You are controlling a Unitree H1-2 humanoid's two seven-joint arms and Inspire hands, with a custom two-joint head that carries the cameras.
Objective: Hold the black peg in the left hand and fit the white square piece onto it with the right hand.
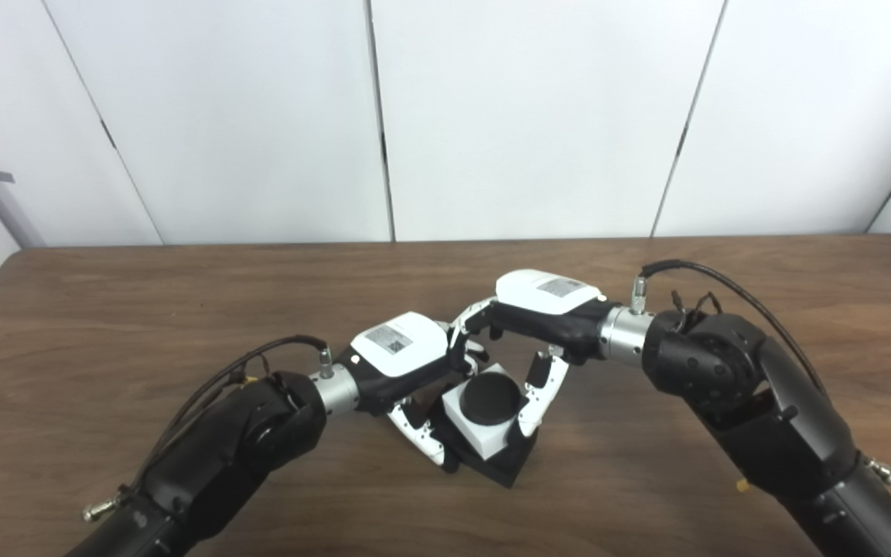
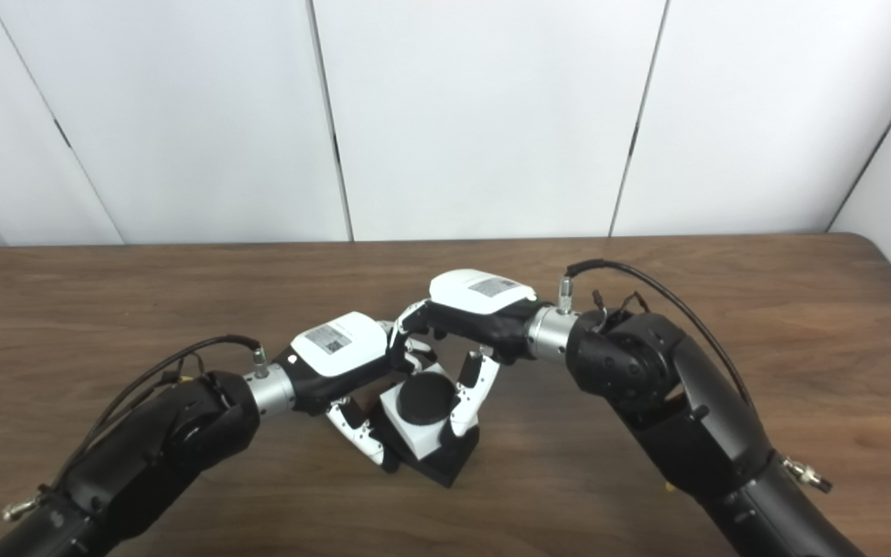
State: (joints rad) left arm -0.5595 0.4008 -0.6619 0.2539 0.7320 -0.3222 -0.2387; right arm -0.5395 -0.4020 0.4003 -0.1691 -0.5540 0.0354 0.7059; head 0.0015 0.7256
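Black round-topped peg on square black base (image 1: 490, 398) | mid brown wooden bench (image 1: 105, 325), inside white square block (image 1: 476, 433) | left robot hand (image 1: 403, 363) grips base | right robot hand (image 1: 542, 309) clasps block | views match.

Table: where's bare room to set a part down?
Bare wood on the table along the far edge by the wall, plus the far-left and far-right corners. Crowded at centre front: left hand and right hand close around the white square piece on the black peg.
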